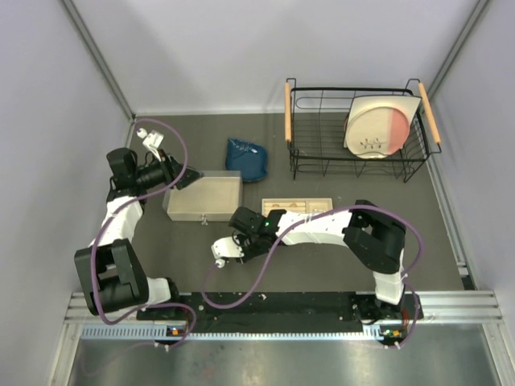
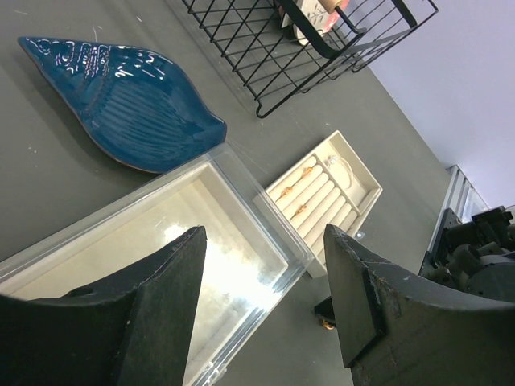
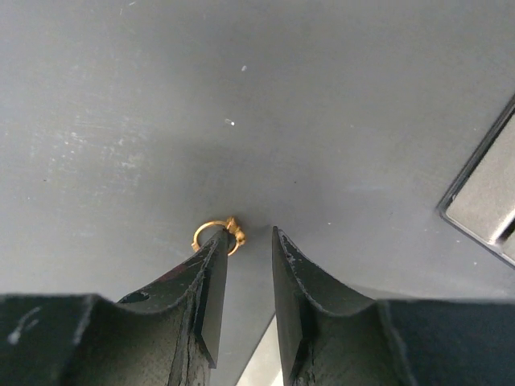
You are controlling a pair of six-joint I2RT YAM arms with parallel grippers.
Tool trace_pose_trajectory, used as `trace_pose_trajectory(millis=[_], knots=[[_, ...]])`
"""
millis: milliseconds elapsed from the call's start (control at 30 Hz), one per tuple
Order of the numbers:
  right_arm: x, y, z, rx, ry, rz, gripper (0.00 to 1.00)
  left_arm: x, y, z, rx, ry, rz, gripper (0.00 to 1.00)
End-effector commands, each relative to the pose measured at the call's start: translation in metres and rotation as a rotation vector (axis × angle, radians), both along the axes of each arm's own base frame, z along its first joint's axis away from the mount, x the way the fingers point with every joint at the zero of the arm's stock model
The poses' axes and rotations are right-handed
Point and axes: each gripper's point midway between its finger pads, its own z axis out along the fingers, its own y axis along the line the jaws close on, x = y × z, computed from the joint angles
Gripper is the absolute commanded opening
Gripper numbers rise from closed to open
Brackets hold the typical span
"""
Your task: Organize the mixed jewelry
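A small gold ring lies on the dark table, partly under the tip of my right gripper's left finger. My right gripper points down at the table with a narrow gap between its fingers and nothing in the gap. It sits left of the pale slotted tray. The left wrist view shows the tray holding gold rings on its rolls and a thin silver hoop. My left gripper is wide open and empty above a clear box.
A blue leaf-shaped dish lies behind the clear box. A black wire rack with a plate stands at the back right. Purple cables loop round both arms.
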Motion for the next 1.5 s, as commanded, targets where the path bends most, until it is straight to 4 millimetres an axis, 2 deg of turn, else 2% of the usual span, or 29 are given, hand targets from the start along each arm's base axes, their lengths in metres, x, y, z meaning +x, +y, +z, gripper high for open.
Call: trace_pose_trajectory(millis=[0,300,400,567,667,767,867,900,933,1000,1033,1100,1133,1200,1267,1300,1367,1400,1467], knots=[[-0.001,0.018,0.007,0.056,-0.011,0.046,0.29,0.008,0.005,0.01,0.024,-0.056,0.002,0.66],[-0.001,0.017,0.001,0.042,-0.012,0.049,0.28,0.011,0.006,0.007,0.022,-0.051,0.002,0.66],[-0.005,0.016,-0.003,0.036,-0.003,0.052,0.24,0.011,0.007,0.006,0.02,-0.046,0.004,0.65],[-0.013,0.011,-0.017,0.002,0.024,0.056,0.02,0.009,0.007,0.004,0.022,-0.045,0.001,0.66],[-0.015,0.009,-0.02,-0.003,0.038,0.038,0.0,0.009,0.008,0.003,0.023,-0.043,0.002,0.65],[-0.01,0.01,-0.012,0.012,0.033,-0.02,0.0,0.01,0.009,0.005,0.031,-0.047,0.017,0.65],[0.006,0.018,0.019,0.085,0.016,-0.138,0.0,0.013,0.012,0.008,0.046,-0.054,0.052,0.65],[0.011,0.02,0.035,0.122,0.013,-0.197,0.0,0.015,0.015,0.009,0.053,-0.056,0.079,0.65],[0.025,0.024,0.053,0.158,-0.028,-0.249,0.0,0.014,0.014,0.011,0.044,-0.048,0.092,0.65],[0.037,0.026,0.077,0.215,-0.031,-0.338,0.0,0.015,0.014,0.014,0.013,-0.042,0.131,0.64],[0.056,0.025,0.102,0.261,-0.083,-0.41,0.0,0.014,0.014,0.02,0.003,-0.052,0.147,0.64],[0.071,0.022,0.125,0.311,-0.099,-0.507,0.0,0.013,0.013,0.023,-0.042,-0.045,0.18,0.64],[0.081,0.022,0.148,0.361,-0.124,-0.547,0.0,0.015,0.014,0.025,-0.051,-0.045,0.207,0.64],[0.1,0.015,0.176,0.422,-0.164,-0.643,0.0,0.014,0.012,0.03,-0.082,-0.047,0.221,0.64],[0.111,0.008,0.198,0.465,-0.199,-0.699,0.0,0.015,0.011,0.034,-0.09,-0.052,0.238,0.64],[0.12,0.004,0.215,0.502,-0.232,-0.749,0.0,0.014,0.004,0.035,-0.097,-0.051,0.225,0.63],[0.132,-0.003,0.234,0.538,-0.259,-0.806,0.0,0.012,-0.004,0.039,-0.092,-0.071,0.21,0.62],[0.141,-0.008,0.253,0.579,-0.292,-0.865,0.0,0.008,-0.016,0.04,-0.09,-0.077,0.176,0.62],[0.152,-0.015,0.267,0.607,-0.308,-0.914,0.0,0.004,-0.03,0.043,-0.091,-0.088,0.143,0.62]])
